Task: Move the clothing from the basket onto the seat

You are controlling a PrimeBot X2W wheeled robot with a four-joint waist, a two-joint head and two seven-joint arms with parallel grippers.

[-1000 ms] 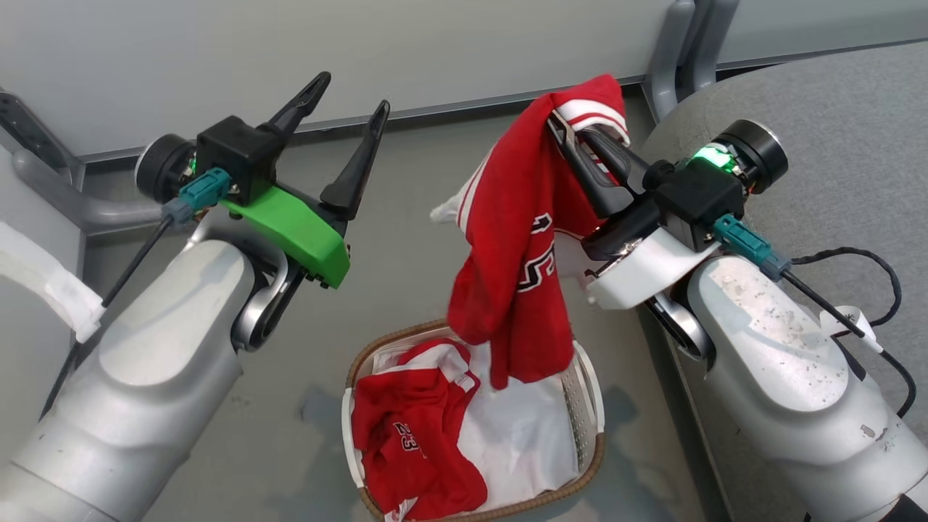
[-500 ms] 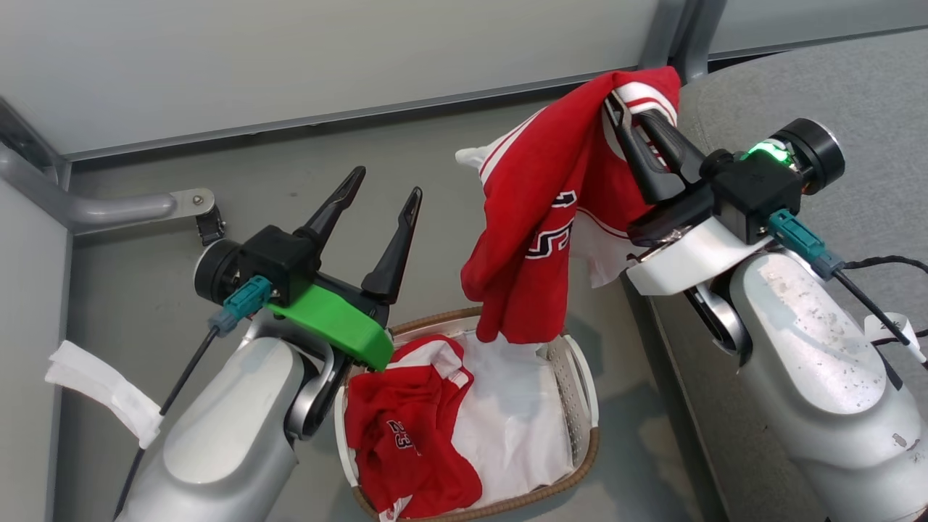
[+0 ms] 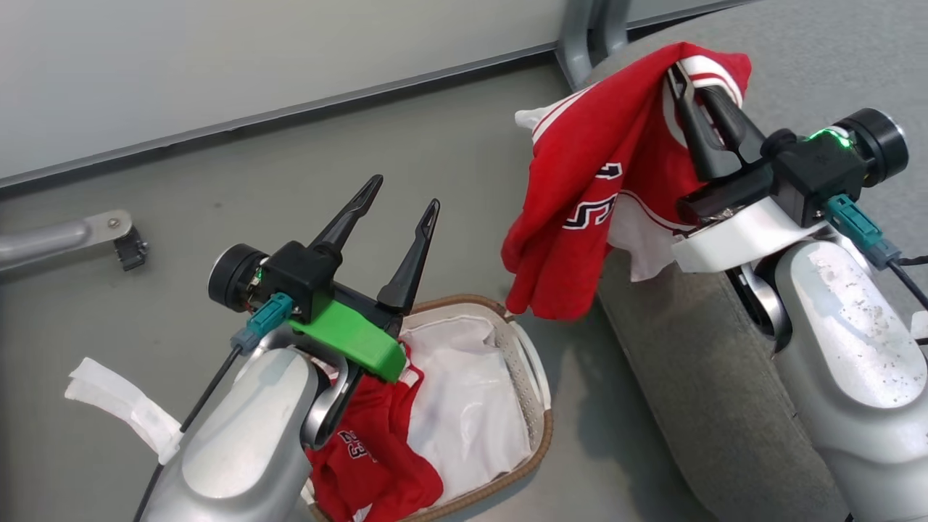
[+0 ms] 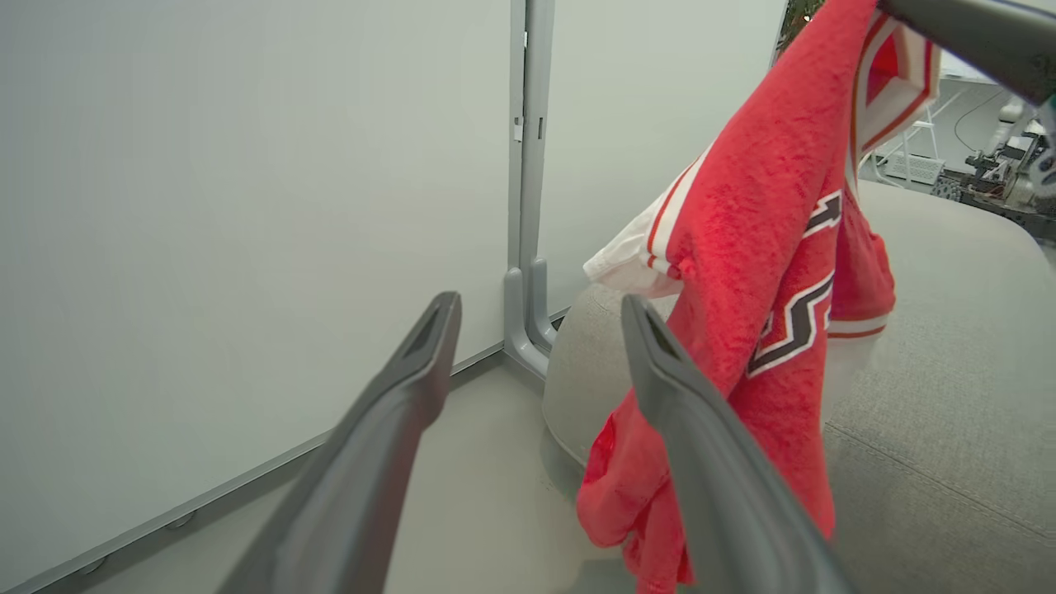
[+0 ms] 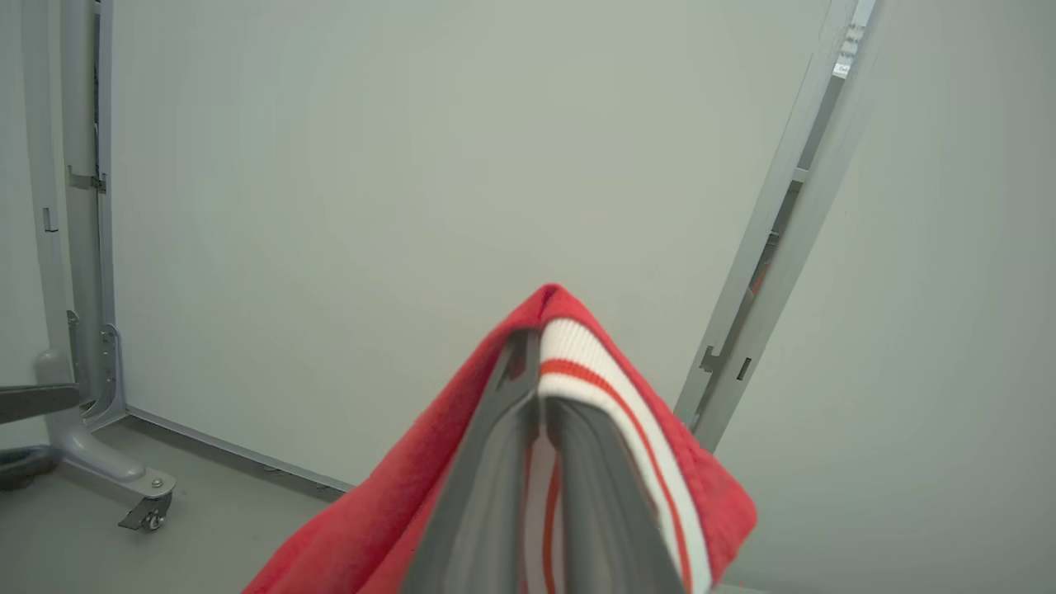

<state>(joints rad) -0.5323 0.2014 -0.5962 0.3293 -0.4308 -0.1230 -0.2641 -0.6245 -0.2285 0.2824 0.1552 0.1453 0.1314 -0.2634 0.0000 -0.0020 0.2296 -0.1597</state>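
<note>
A red garment [image 3: 580,196] with white stripes and a dark number hangs from my right gripper [image 3: 685,72], which is shut on its striped collar [image 5: 594,388]. The cloth dangles over the rounded left edge of the grey seat [image 3: 674,362]. In the left wrist view the same garment [image 4: 759,272] hangs in front of the seat [image 4: 932,371]. A second red garment [image 3: 370,457] lies in the white basket [image 3: 536,413] on its white liner [image 3: 457,399]. My left gripper [image 3: 402,196] stands open above the basket's far-left side, holding nothing.
A pale partition wall [image 3: 254,51] runs along the back, with a grey post [image 3: 580,36] beside the seat. A grey metal bar with a caster [image 3: 109,232] sits on the floor at far left. White tape [image 3: 116,406] is stuck to the cable beside my left forearm.
The head camera has turned right, so the basket now sits lower left. My right gripper has carried the hanging garment from above the basket over to the seat's edge. The left gripper stays open.
</note>
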